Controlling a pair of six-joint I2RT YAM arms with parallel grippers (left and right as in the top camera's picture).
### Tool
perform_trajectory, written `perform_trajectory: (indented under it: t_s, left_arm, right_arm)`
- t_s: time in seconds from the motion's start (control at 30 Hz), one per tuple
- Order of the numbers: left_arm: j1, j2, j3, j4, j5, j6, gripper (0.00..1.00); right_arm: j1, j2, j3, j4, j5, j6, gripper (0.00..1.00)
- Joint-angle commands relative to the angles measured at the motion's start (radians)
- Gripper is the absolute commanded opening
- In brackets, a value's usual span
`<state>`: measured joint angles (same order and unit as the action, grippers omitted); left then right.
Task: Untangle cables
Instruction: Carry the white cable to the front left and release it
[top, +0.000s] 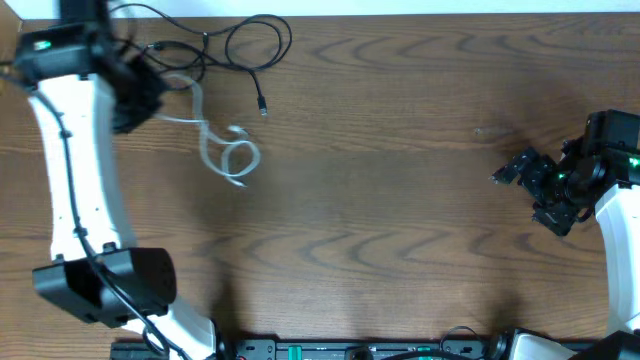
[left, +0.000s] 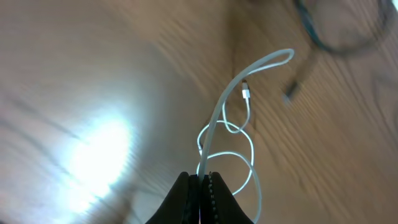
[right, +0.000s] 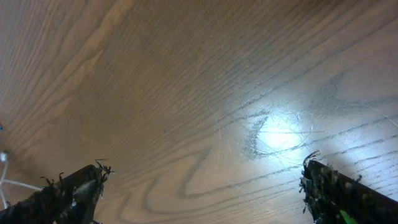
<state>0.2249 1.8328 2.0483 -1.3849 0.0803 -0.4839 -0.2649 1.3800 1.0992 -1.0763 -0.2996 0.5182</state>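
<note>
The white cable (top: 203, 125) hangs over the far left of the table, curled into small loops. My left gripper (top: 140, 96) is shut on it partway along. In the left wrist view the jaws (left: 202, 182) pinch the white cable (left: 219, 111), which rises away and loops, its white plug (left: 245, 93) hanging free. The black cables (top: 204, 42) lie tangled by the far edge, one plug (top: 262, 107) pointing toward the middle. A blurred black cable (left: 329, 42) shows in the left wrist view. My right gripper (top: 508, 172) is open and empty at the right, far from the cables.
The brown wooden table (top: 400, 150) fills the view. The right wrist view shows my open right jaws (right: 202, 174) over bare wood (right: 186, 93), with a bit of white cable (right: 5, 182) at the far left edge. The arm bases stand along the near edge.
</note>
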Motion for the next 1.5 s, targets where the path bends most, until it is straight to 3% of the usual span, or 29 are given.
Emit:
perform_trajectory:
  t_s: [0.0,0.4,0.6,0.73,1.1,1.17,1.2,1.23,1.27,1.47]
  left_arm:
    - [0.134,0.004,-0.001,0.003,-0.103,-0.06,0.07]
    - [0.355,0.071,-0.033,0.066,-0.179,-0.05,0.08]
    - [0.399,0.138,-0.033,0.139,-0.378,-0.063,0.08]
    - [0.435,0.174,-0.033,0.153,-0.497,-0.163,0.07]
    - [0.486,0.277,-0.035,0.102,-0.492,-0.203,0.08]
    - [0.486,0.301,-0.035,0.101,-0.493,-0.203,0.15]
    - [0.486,0.31,-0.035,0.101,-0.493,-0.203,0.24]
    - [0.486,0.32,-0.035,0.1,-0.493,-0.202,0.42]
    - [0.488,0.329,-0.035,0.099,-0.493,-0.202,0.5]
    - [0.502,0.332,-0.035,0.1,-0.492,-0.202,0.51]
  right_arm:
    - [0.011,0.001,0.0,0.003,-0.006,-0.011,0.99]
    - [0.011,0.001,0.0,0.018,-0.006,-0.011,0.99]
    - [0.011,0.001,0.0,0.011,-0.006,-0.011,0.99]
    - [0.011,0.001,0.0,0.009,-0.006,-0.011,0.99]
    - [0.011,0.001,0.0,0.01,-0.006,-0.011,0.99]
    - [0.011,0.001,0.0,0.008,-0.006,-0.011,0.99]
    - [0.011,0.001,0.0,0.007,-0.006,-0.011,0.99]
    - [0.011,0.001,0.0,0.006,-0.006,-0.011,0.99]
    - [0.011,0.001,0.0,0.006,-0.006,-0.011,0.99]
    - [0.011,0.001,0.0,-0.004,-0.006,-0.011,0.99]
